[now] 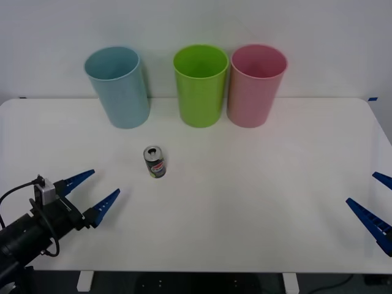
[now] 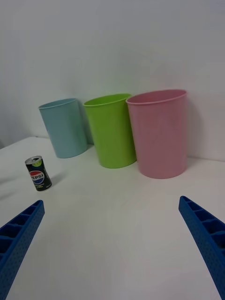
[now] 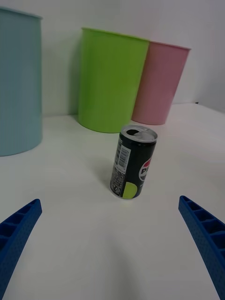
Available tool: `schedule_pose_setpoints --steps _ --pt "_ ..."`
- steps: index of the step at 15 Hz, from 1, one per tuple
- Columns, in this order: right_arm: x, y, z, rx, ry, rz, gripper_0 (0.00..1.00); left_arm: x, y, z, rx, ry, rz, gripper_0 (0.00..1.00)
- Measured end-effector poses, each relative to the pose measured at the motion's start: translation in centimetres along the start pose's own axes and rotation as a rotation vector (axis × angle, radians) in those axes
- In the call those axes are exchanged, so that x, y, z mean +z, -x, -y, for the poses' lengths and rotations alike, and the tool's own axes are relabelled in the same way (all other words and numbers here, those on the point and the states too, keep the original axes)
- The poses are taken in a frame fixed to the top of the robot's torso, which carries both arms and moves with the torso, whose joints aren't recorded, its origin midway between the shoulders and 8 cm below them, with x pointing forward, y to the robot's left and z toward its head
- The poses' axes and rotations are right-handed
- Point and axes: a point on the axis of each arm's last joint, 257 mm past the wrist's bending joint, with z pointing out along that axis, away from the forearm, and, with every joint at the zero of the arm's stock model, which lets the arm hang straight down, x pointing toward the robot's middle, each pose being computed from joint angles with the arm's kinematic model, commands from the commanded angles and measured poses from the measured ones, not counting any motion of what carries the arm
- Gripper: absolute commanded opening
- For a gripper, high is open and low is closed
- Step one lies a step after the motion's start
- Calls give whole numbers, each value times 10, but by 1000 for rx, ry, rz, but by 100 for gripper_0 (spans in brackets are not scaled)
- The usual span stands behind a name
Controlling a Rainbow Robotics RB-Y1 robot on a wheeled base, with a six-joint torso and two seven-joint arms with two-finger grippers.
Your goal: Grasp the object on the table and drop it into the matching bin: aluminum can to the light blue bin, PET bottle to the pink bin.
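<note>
Nearest the camera, the left claw (image 1: 87, 190) is hovering over the near left corner of the white counter (image 1: 257, 202), its blue fingers spread wide and gripping nothing. Ahead of it, the aluminum can (image 1: 155, 162) is standing upright on the counter, apart from the fingertips, with bare surface lying on every side of it. At the near right edge the right claw (image 1: 372, 197) is sitting over the counter, likewise released, well apart from the can. Along the far edge three bins are standing in a row: the light blue bin (image 1: 118, 87) on the left, the lime green bin (image 1: 200, 84) in the middle, and the pink bin (image 1: 256, 84) just beside it on the right. The can is resting nearer the light blue bin than the pink one.
</note>
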Motion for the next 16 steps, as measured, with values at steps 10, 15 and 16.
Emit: schedule_pose_setpoints --steps 10,15,16 --pt "0 0 0 0 0 0 100 67 -11 26 38 7 -24 100" --pt "0 0 0 0 0 0 100 97 -19 31 37 31 -46 100" --pt "0 0 0 0 0 0 100 102 -21 30 40 28 -49 100"
